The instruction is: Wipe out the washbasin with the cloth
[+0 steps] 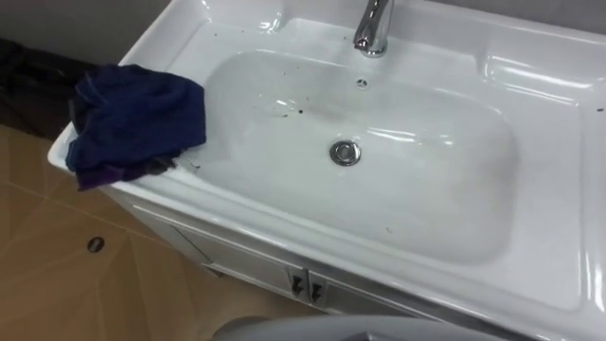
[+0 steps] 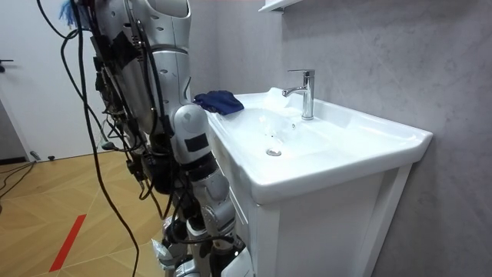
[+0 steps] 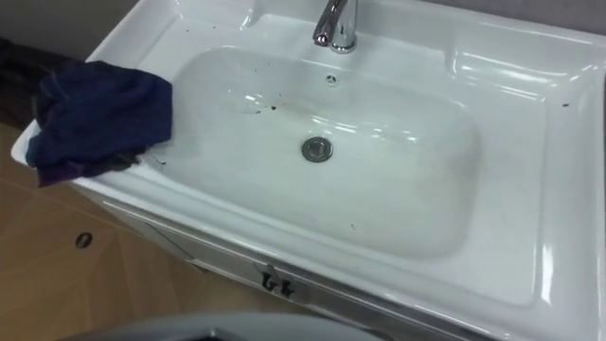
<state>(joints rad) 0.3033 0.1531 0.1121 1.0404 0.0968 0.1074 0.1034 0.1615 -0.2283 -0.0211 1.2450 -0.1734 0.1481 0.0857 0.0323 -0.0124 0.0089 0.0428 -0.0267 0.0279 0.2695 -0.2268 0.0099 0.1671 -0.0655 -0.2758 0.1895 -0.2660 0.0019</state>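
Looking down, I see the blue cloth (image 1: 137, 121) bunched on the dirty basin (image 1: 554, 208) rim, high above my hanging right hand (image 2: 196, 258); open or closed, I cannot tell.

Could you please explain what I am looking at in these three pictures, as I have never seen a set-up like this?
This is a humanoid robot doing housework. It stands right at a white basin, which it is meant to wipe. Two pictures come from the two eyes of a camera in its head, looking down, so they show almost the same thing. The third comes from a camera standing in the room and shows the robot from the side, its near arm hanging down beside the cabinet. On the basin's front left corner lies a crumpled dark blue cloth, with nothing holding it. A chrome tap stands at the back, the drain sits in the middle of the bowl, and dark specks of dirt dot the bowl.
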